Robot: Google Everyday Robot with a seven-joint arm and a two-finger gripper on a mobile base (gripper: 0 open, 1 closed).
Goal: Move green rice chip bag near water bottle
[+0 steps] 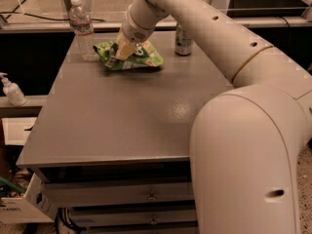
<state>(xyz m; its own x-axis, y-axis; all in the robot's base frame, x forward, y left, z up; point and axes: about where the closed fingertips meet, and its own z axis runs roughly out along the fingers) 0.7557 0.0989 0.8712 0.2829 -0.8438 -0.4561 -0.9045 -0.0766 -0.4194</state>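
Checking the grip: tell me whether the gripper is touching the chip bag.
Touching. The camera view shows the gripper clamped on the chip bag, beside the bottle.

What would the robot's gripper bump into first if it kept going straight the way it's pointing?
The gripper points down and left at the crinkly bright-green snack bag, so that comes first, then probably the grey table top beneath.

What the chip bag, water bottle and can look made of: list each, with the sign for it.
The green rice chip bag: thin glossy film, likely plastic; it crinkles and shines where the gripper, at the back of the table, has its jaws shut on it. The water bottle: clear plastic, see-through ribbed body, white cap. The can: probably metal, with a silvery sheen.
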